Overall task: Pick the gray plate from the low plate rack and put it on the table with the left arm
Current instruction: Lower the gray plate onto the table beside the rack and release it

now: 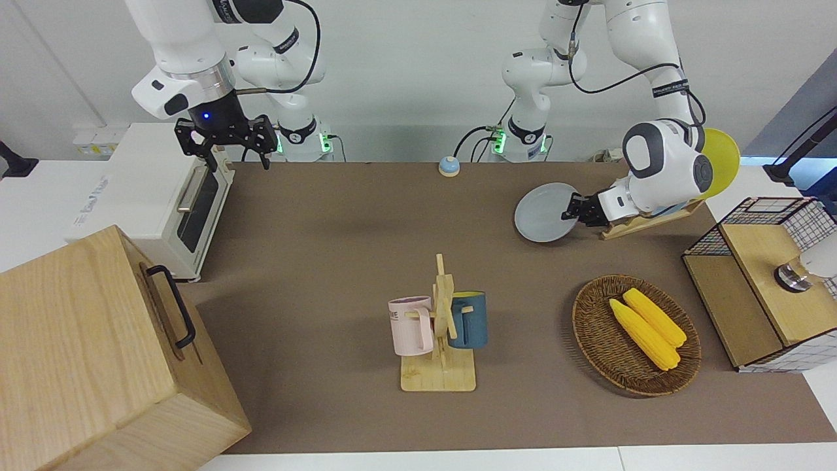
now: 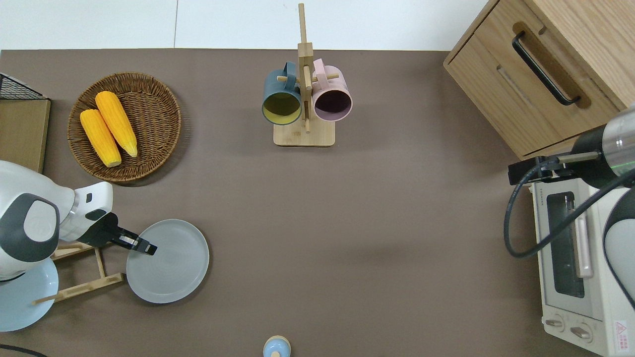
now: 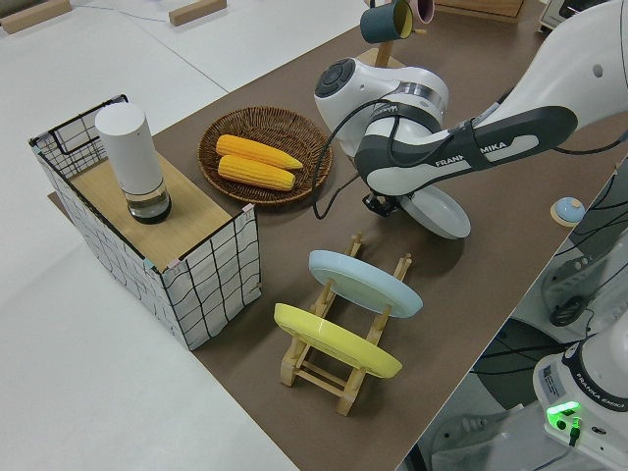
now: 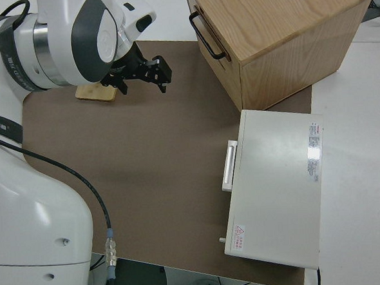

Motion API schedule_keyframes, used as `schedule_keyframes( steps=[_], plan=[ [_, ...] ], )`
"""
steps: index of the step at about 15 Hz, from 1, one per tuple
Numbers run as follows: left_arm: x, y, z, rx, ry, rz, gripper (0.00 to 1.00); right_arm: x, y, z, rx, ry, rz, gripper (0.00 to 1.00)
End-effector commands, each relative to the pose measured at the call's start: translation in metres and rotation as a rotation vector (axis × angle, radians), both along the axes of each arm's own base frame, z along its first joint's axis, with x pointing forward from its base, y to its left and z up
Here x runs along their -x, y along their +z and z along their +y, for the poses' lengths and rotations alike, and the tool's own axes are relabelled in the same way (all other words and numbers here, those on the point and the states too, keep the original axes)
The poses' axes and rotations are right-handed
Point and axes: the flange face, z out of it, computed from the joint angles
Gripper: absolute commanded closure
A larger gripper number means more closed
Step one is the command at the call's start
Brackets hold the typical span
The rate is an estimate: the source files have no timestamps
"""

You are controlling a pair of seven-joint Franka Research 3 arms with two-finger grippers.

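L gripper (image 2: 144, 246) jaws clamped on rim of the gray plate (image 2: 171, 263), grip point at approx 10 o'clock on the plate in overhead view. Plate is out of the low plate rack (image 2: 82, 277), just beside it toward the R arm's end of the counter (image 2: 347, 223); looks near-flat in overhead, tilted in front view (image 1: 543, 212), can't tell whether its lower edge touches the counter. L arm (image 3: 471, 147) reaches in low across the rack. Rack holds 2 more plates leaning in its slots: light-blue plate (image 3: 365, 283) and yellow plate (image 3: 334, 341), yellow one nearer the L arm's end of the counter. Wicker basket (image 2: 149, 99) w/ 2 corn cobs (image 2: 109, 126) sits at approx 11 o'clock from the gray plate in overhead, farther from the robots. Wire crate w/ wood top (image 3: 147, 245) at the L arm's end, white cylinder (image 3: 130, 157) standing on it. Mug stand (image 2: 303, 99) mid-counter, farther from the robots, w/ dark-blue mug (image 2: 282, 99) and pink mug (image 2: 332, 98) hung on it. Small blue bell (image 2: 277, 347) at the counter edge nearest the robots. R arm parked, R gripper (image 1: 225, 140) jaws released, spread apart. Toaster oven (image 4: 277, 189) and wooden drawer box (image 4: 280, 33) at the R arm's end.
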Motion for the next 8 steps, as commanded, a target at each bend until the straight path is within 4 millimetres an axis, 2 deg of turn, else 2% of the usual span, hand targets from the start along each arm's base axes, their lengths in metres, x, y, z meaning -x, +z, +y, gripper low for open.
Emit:
schedule_keyframes(
  steps=[1, 2, 3, 4, 5, 6, 7, 8],
  plan=[
    [0.0037, -0.0385, -0.0114, -0.012, -0.019, 0.015, 1.0, -0.0014, 0.0027, -0.0018, 0.002, -0.015, 0.005, 0.017],
    [0.0039, -0.0386, -0.0128, -0.013, -0.025, 0.017, 1.0, -0.0014, 0.0034, -0.0018, 0.001, -0.015, 0.004, 0.017],
    [0.0039, -0.0379, -0.0126, -0.015, -0.027, 0.015, 0.89, -0.0014, 0.0027, -0.0018, 0.002, -0.015, 0.005, 0.017],
    [0.0033, -0.0373, -0.0126, -0.015, -0.027, 0.014, 0.72, -0.0014, 0.0027, -0.0018, 0.002, -0.015, 0.005, 0.017],
    [0.0028, -0.0368, -0.0131, -0.017, -0.032, 0.012, 0.5, -0.0014, 0.0027, -0.0018, 0.002, -0.015, 0.005, 0.017],
    [0.0023, -0.0363, -0.013, -0.017, -0.031, 0.011, 0.06, -0.0013, 0.0027, -0.0009, 0.002, -0.014, 0.005, 0.017],
    [0.0006, -0.0323, -0.0119, -0.019, -0.032, 0.002, 0.0, -0.0014, 0.0027, -0.0018, 0.002, -0.015, 0.005, 0.017],
    [-0.0014, -0.0293, -0.0124, -0.02, -0.037, -0.006, 0.0, -0.0014, 0.0034, -0.0018, 0.001, -0.015, 0.004, 0.017]
  ],
)
